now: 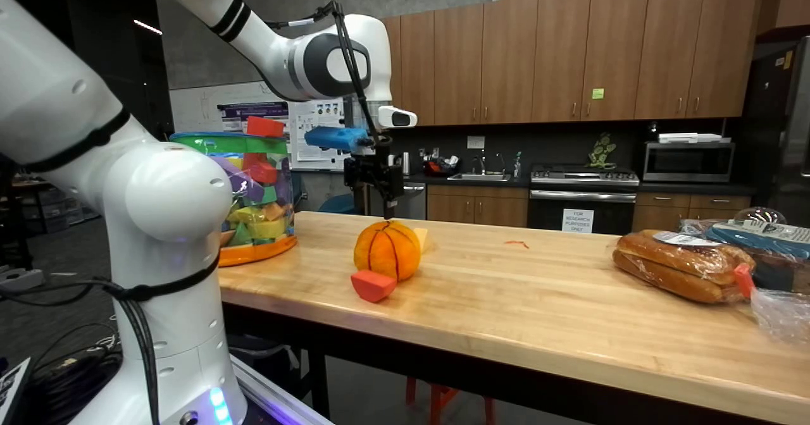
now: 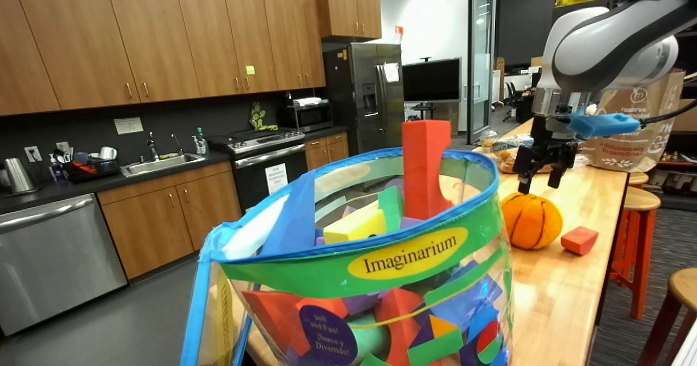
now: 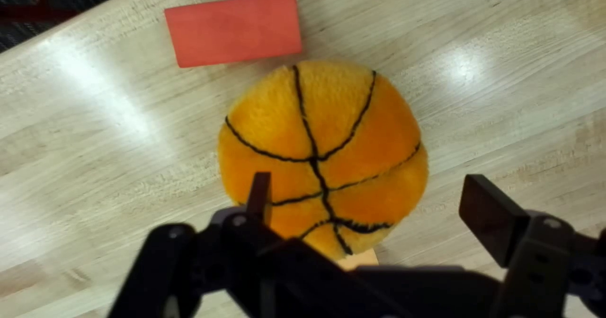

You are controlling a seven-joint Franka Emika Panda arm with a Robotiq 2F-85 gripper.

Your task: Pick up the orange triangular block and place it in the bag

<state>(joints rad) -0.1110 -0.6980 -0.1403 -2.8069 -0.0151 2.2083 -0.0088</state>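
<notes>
1. The block (image 1: 423,239) is small, pale and straight-edged, yellowish in an exterior view and light orange in the wrist view.
2. It sits on the worktop (image 1: 506,286) just beside the ball (image 1: 383,251), outside the bag (image 2: 294,279).
3. The ball covers most of it, so I cannot fairly say which way it points or how its long axis runs.
4. The fingers (image 3: 490,214) stand wide apart over the ball.
5. The worktop is glossy, light wood; beyond it are brown cupboards (image 1: 512,71) and a stove (image 1: 585,195).

the white arm (image 1: 269,47) reached out, its wrist (image 1: 375,42) turned down. the gripper (image 2: 540,183) hung below (fingers (image 3: 493,211) spread well apart).
</notes>
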